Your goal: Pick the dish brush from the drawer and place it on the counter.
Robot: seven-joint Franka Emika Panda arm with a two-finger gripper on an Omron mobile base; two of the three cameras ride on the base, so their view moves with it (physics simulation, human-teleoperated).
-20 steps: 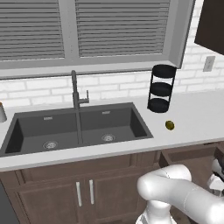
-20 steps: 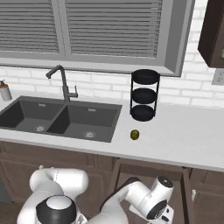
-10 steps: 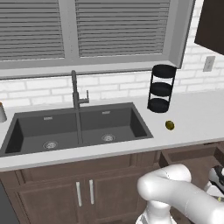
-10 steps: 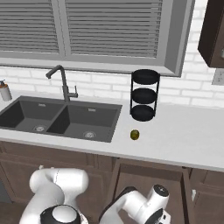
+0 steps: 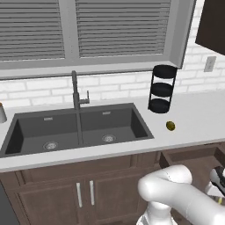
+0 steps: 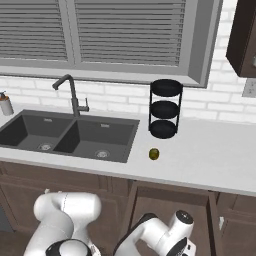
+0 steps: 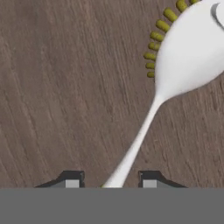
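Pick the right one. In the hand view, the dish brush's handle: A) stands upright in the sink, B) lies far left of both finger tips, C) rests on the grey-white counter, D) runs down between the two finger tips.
D: the white handle of the dish brush runs down between the pincer tips, over the drawer floor's brown wood.

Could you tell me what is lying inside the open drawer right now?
The dish brush lies on the drawer floor, its handle between the gripper fingertips. The bristles are mostly hidden under the white head.
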